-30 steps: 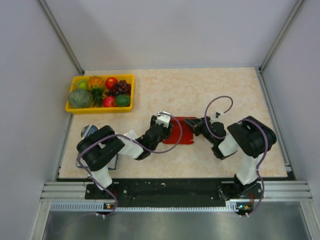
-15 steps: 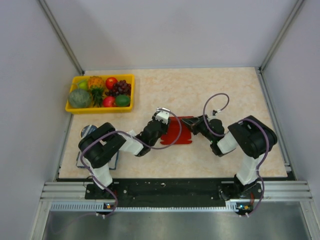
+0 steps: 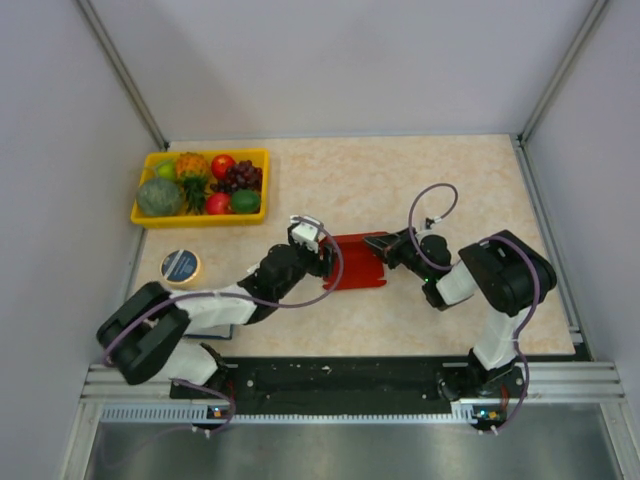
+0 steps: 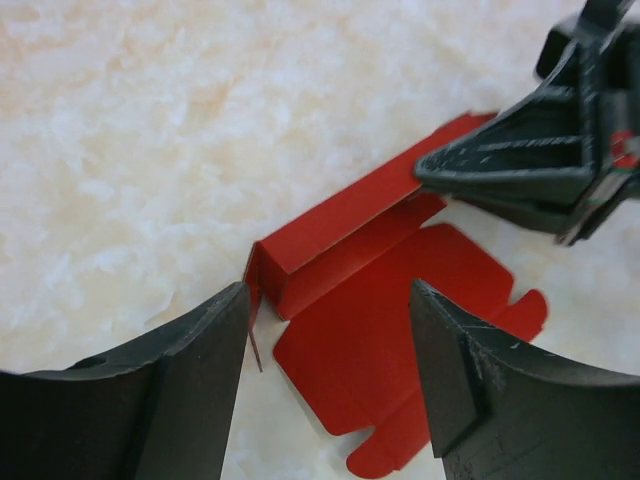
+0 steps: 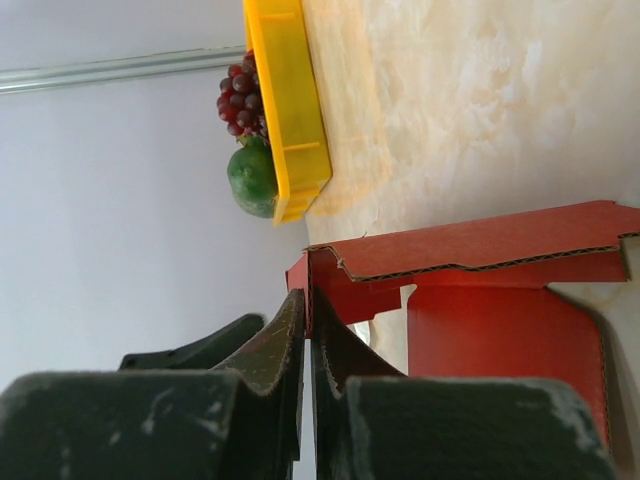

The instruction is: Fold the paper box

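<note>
Overhead, a beige marbled table (image 3: 420,170) is seen, with two robot arms reaching in from 6 o'clock. At the table's centre lies a red cardboard box (image 3: 358,262), only partly folded. Its base panel is flat on the table. The long wall along its 12 o'clock edge is raised, and rounded tabs jut from its 6 o'clock edge.

The box is approached from 9 o'clock by the left claw (image 4: 330,300). In the left wrist view its two dark fingers are spread wide apart, and nothing is gripped between them. The near corner of the raised wall sits just beside one fingertip, and the flat base shows in the gap between the two.

The box is met from 3 o'clock by the right claw (image 5: 307,310). Its fingers are pressed together, and a thin edge of the red wall is pinched between their tips. In the left wrist view the same claw is seen at 2 o'clock, its tip on the far end of the raised wall.

A yellow tray (image 3: 205,220) is set at 10 o'clock on the table, well apart from the box. It is filled with fruit (image 3: 200,185), among which grapes and a green round fruit can be made out. A small round disc with a blue top (image 3: 181,266) lies at 9 o'clock, near the table's edge and beside the left arm.
</note>
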Tool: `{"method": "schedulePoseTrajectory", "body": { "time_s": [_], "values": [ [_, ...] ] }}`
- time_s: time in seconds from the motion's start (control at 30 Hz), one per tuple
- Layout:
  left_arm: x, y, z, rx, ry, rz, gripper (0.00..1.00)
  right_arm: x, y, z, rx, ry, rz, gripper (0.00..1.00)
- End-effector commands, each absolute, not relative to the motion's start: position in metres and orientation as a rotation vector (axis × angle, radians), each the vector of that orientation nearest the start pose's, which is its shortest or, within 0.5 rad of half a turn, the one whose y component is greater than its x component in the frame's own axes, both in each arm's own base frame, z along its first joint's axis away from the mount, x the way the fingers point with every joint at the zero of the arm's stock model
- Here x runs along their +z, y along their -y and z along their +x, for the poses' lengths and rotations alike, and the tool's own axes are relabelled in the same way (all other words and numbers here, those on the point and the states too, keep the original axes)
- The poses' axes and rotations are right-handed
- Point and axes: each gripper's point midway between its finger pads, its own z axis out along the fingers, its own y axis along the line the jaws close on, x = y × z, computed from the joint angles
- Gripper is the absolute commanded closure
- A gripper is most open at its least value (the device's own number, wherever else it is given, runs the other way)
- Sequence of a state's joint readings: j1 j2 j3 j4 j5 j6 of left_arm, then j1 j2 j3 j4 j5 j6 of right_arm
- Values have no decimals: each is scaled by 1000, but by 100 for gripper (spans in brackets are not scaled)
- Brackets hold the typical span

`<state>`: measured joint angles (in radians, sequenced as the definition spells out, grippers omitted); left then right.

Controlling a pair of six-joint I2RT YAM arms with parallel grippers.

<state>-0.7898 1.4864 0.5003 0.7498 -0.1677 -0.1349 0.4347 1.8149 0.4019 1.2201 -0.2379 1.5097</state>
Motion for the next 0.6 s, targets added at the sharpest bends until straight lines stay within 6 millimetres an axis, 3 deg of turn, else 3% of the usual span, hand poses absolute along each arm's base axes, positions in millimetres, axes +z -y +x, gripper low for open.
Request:
{"method": "schedulePoseTrajectory", "body": {
  "time_s": [0.0, 0.07, 0.2, 0.4, 0.57],
  "values": [
    [135, 250, 292, -599, -1791, 336, 32, 81, -245, 340, 1502, -1907, 859, 100],
    [144, 235, 290, -610, -1776, 274, 37, 80, -245, 340, 1507, -1909, 858, 100],
    [119, 203, 307, -444, -1914, 189, 48, 80, -247, 341, 1517, -1911, 856, 100],
    [74, 219, 326, -349, -2101, 307, 50, 81, -249, 342, 1518, -1914, 848, 100],
    [73, 235, 338, -389, -2001, 386, 52, 82, -249, 343, 1518, -1918, 845, 100]
  ]
}}
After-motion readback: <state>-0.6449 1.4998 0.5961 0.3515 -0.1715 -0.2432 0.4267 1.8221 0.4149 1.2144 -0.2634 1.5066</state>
